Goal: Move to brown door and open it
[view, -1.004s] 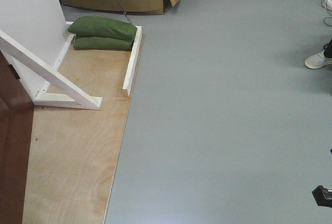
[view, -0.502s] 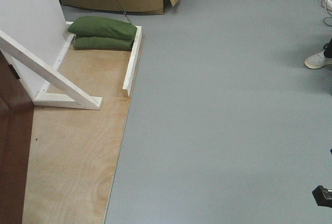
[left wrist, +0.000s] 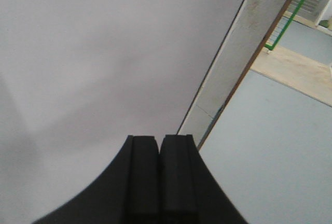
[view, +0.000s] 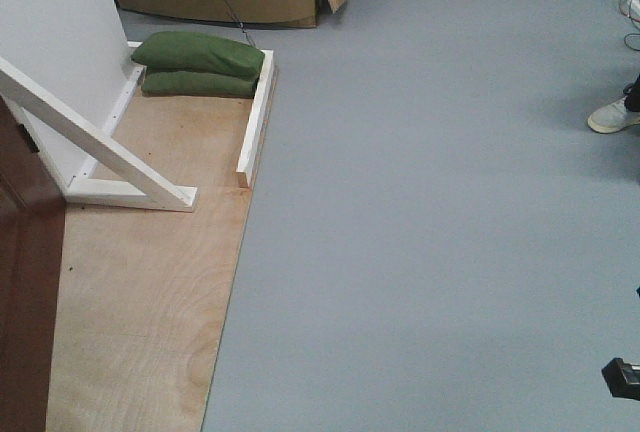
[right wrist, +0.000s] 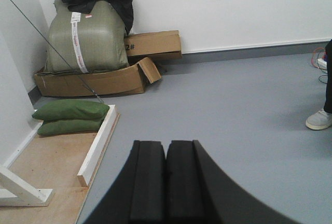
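Because its two black fingers are pressed tight together, the left gripper (left wrist: 158, 142) holds nothing, and the right gripper (right wrist: 166, 149) is just the same. Right in front of the left gripper is a plain white panel (left wrist: 104, 53), maybe the wall beside the door. The brown door (view: 20, 292) stands off to the left of the right gripper. Ahead and left of that gripper lie two green bags (right wrist: 70, 115).
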